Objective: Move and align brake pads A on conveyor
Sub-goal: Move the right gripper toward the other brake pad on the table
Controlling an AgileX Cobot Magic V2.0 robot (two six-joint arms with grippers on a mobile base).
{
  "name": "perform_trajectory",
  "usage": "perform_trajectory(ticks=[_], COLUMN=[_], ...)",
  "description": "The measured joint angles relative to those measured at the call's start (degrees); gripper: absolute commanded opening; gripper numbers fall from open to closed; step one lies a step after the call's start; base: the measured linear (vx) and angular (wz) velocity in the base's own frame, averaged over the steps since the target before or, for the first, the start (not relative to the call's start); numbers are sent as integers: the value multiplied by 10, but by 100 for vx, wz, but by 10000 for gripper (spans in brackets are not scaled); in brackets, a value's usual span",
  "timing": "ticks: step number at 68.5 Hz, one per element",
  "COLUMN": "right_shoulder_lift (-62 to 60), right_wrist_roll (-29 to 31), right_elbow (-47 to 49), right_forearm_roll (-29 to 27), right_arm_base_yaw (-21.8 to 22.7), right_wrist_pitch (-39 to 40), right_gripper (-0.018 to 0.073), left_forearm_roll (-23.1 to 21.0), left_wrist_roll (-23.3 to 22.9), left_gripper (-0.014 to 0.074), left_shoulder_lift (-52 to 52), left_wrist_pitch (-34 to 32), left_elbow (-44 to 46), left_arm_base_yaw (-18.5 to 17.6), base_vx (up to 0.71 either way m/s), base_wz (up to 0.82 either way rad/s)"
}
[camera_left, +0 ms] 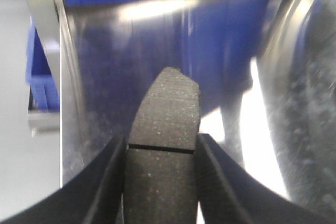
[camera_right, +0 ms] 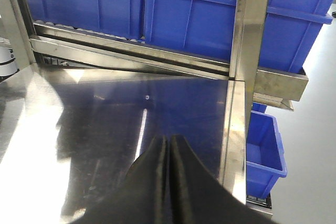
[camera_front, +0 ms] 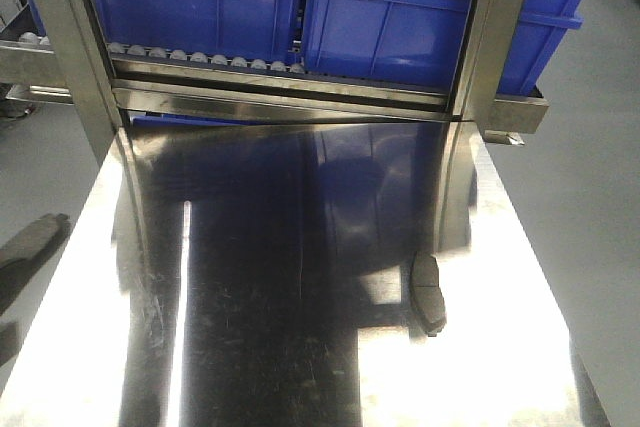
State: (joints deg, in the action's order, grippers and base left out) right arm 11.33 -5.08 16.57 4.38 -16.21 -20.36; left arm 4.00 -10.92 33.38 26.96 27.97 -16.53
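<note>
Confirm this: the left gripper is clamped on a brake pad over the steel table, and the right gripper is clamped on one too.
Not quite. The right gripper is shut with nothing in it, as the right wrist view shows. The left gripper is indeed clamped on a brake pad over the steel table.
</note>
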Motion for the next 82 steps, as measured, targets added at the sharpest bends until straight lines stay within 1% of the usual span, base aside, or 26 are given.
perform_trajectory(ticks=[13,27,82], right_shoulder_lift=[0,0,0], right_wrist_roll=[0,0,0], right_elbow=[0,0,0], right_forearm_roll=[0,0,0], right_arm_base_yaw=[0,0,0], right_wrist_pitch=[0,0,0], right_gripper=[-3,-3,-3], left_forearm_roll=[0,0,0], left_wrist_roll=[0,0,0], left_gripper=[101,101,101], left_shoulder_lift=[-130,-197,-202], left_wrist_pitch=[6,20,21], left_elbow=[-41,-49,-49], left_arm_base_yaw=[0,0,0], base_vx=[0,0,0], base_wz=[0,0,0])
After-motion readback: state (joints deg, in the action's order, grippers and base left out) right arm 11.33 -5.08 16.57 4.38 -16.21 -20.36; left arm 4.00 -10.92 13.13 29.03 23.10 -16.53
